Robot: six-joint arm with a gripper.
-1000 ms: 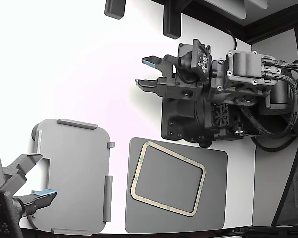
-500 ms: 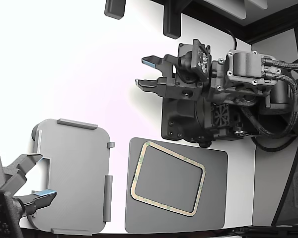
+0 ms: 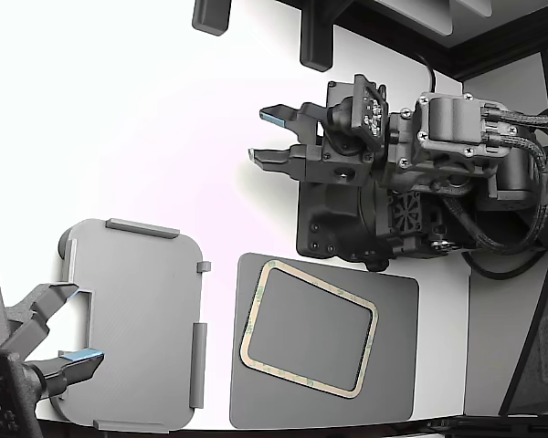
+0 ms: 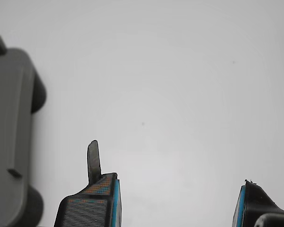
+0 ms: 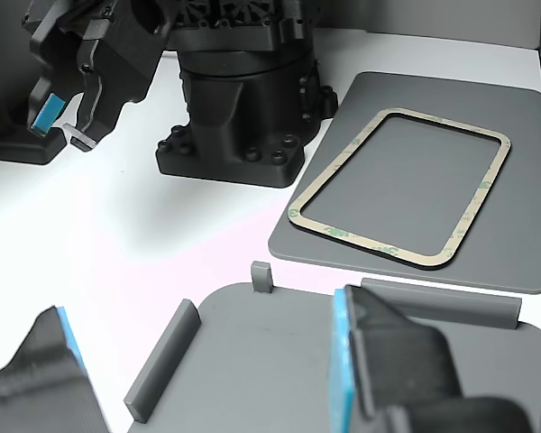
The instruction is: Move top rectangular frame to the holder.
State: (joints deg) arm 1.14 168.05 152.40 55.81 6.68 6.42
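Observation:
The top rectangular frame point(image 3: 258, 310) point(image 5: 338, 164) is a thin tan outline with greenish patches. It lies flat and slightly skewed on a dark grey mat point(image 3: 393, 365) point(image 5: 523, 180). The holder point(image 3: 137, 319) point(image 4: 7, 142) point(image 5: 270, 361), a light grey tray with raised edge tabs, lies to the exterior view's left of the mat. My gripper point(image 3: 272, 135) point(image 4: 175, 189) point(image 5: 65, 122) hangs open and empty over bare white table, well behind both the frame and the holder. A thin grey tab sticks out from one fingertip point(image 4: 93, 161).
A second arm's gripper point(image 3: 59, 324) stands open over the holder's edge at the exterior view's lower left. My arm's black base point(image 3: 347, 219) point(image 5: 239, 126) stands just behind the mat. Dark posts point(image 3: 315, 41) stand at the table's far edge.
My gripper and wrist have shifted very slightly. The frame, holder and second arm have not moved.

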